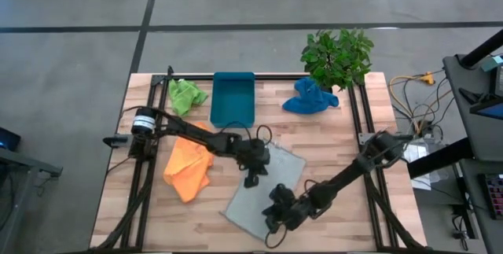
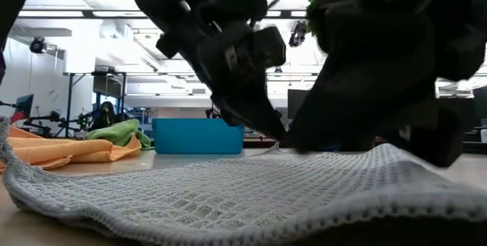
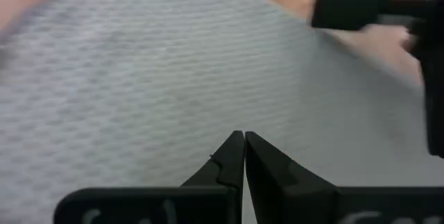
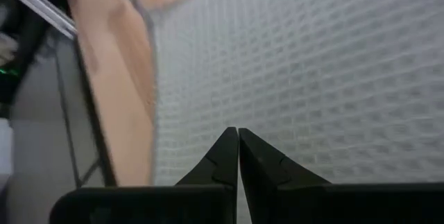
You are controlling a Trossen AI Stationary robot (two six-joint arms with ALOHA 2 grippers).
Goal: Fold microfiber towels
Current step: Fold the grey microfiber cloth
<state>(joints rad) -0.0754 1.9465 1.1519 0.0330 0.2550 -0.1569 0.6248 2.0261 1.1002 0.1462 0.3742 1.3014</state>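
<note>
My right gripper and left gripper sit clenched on the edge of the spread grey towel, pulling it straight, probably for folding; orange towel, green towel and blue towel wait beyond.

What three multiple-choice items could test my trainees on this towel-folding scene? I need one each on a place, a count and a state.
1. Where does the grey towel lie?
A. in the teal tray
B. spread flat near the table's front middle
C. under the plant

2. How many towels show on the table?
A. two
B. three
C. four

3. How do both grippers' fingers stand?
A. shut
B. wide open
C. holding the tray

Key: 1 B, it lies flat under the left gripper and right gripper. 2 C, grey, orange towel, green towel, blue towel. 3 A, the wrist views show fingertips together on grey cloth.
</note>
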